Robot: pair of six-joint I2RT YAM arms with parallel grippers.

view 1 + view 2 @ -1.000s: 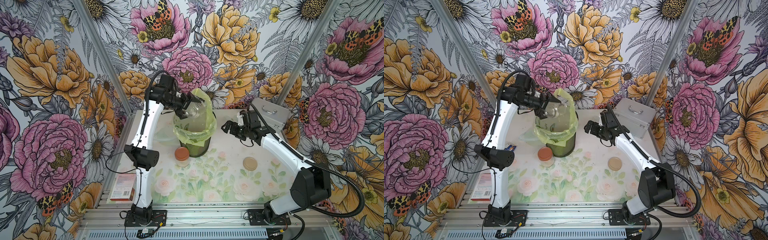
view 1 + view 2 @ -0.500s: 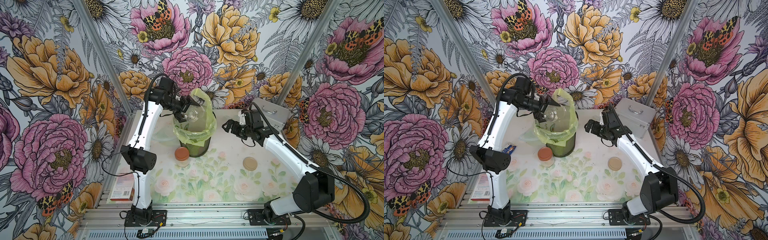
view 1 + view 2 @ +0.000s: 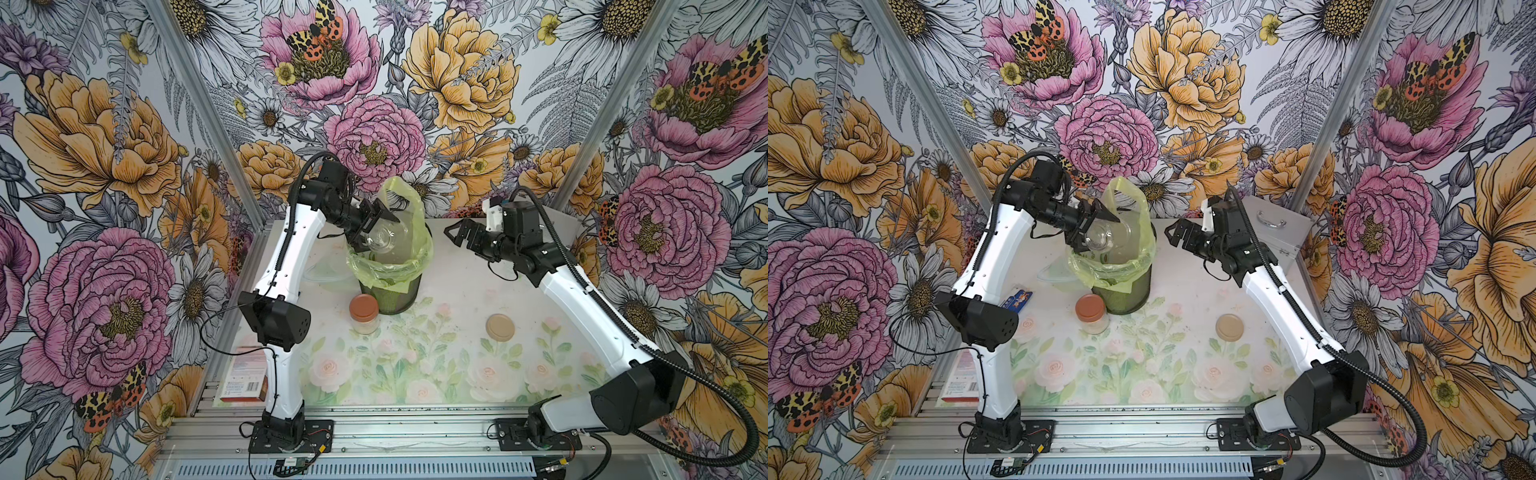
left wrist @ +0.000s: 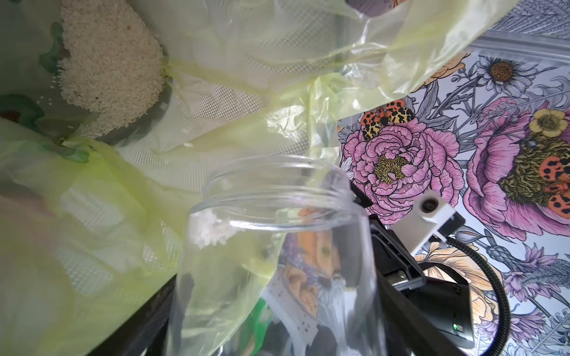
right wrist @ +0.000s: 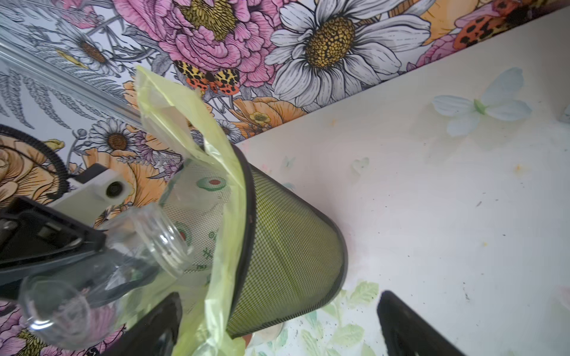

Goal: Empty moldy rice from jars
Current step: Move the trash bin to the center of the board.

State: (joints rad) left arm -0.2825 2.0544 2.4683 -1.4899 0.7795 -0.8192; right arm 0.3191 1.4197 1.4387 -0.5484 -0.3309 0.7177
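jar (image 3: 381,242) lowered, left end effector (image 3: 375,232) gripping

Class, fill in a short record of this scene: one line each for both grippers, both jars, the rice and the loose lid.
Left gripper: shut on open jar, tipped over bin
Right gripper: open, empty, beside bin
Rice: heap in bin's bag; small clump clinging inside open jar
Second jar: upright on table, copper lid on
Loose lid: beige, flat on table

The left hand (image 3: 376,230) and its open jar (image 3: 380,241) hang over the bin (image 3: 395,295) mouth, with the bag flap (image 3: 409,208) rising behind. The capped jar (image 3: 364,313) stands just before the bin; the counter (image 3: 440,307) from there to the loose lid (image 3: 500,327) lies open.
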